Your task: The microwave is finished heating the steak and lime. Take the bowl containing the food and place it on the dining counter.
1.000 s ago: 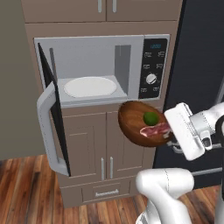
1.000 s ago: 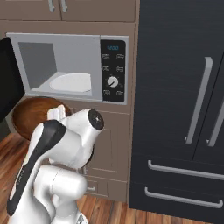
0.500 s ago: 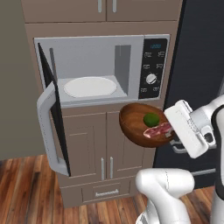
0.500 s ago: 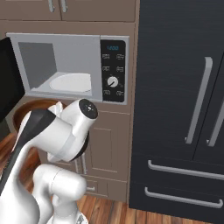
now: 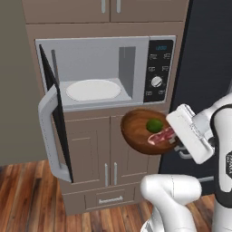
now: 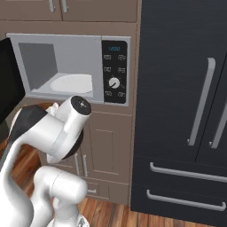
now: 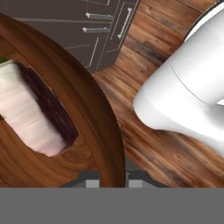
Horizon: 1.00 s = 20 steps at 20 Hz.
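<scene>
The reddish-brown bowl (image 5: 138, 136) hangs tilted in the air below the open microwave (image 5: 104, 72), in front of the cabinet doors. The green lime (image 5: 154, 125) and the pink steak (image 5: 161, 137) lie against its right side. My gripper (image 5: 175, 139) is shut on the bowl's right rim. In the hand view the bowl's rim (image 7: 89, 116) runs down between the fingertips of my gripper (image 7: 109, 183), with the steak (image 7: 26, 118) just inside. The white turntable (image 5: 93, 89) lies bare in the microwave (image 6: 66, 66). The dining counter is out of view.
The microwave door (image 5: 53, 131) stands swung out to the left, its grey handle forward. A tall black fridge (image 6: 186, 111) stands right of the microwave. Brown cabinets (image 5: 90, 158) sit below, and wooden floor (image 7: 148, 52) lies underneath.
The bowl has stayed almost in place in front of the cabinets. My arm's elbow has swung left in the right base view and now covers the bowl there.
</scene>
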Tool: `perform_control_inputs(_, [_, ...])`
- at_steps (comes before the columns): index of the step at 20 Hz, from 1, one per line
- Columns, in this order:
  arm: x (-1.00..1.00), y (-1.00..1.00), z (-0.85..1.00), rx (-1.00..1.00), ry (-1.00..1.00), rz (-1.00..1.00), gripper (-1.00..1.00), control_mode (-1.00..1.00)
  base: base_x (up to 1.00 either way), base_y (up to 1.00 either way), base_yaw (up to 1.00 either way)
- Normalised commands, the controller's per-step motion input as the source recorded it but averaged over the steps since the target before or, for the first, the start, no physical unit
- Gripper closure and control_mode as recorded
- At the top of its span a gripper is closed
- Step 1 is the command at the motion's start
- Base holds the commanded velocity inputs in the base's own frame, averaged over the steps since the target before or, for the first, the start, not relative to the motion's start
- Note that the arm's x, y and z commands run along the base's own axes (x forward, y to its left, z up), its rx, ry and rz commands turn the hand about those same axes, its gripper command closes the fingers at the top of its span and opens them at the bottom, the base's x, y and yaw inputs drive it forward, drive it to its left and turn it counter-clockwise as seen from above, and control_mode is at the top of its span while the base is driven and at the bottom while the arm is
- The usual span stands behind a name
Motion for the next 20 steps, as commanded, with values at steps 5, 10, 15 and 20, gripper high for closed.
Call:
perform_control_inputs(5, [0.0,0.04,-0.04,-0.09,0.0,0.0,1.0,-1.0,0.0,0.0,0.0])
perform_control_inputs(10, [0.0,0.0,0.0,0.0,0.0,0.0,1.0,1.0,0.0,-0.02,0.0])
perform_control_inputs(15, [0.0,0.0,0.0,0.0,0.0,0.0,1.0,1.0,-0.11,-0.72,0.0])
perform_control_inputs(20, [0.0,0.0,0.0,0.0,0.0,0.0,1.0,1.0,-0.3,-1.0,0.09])
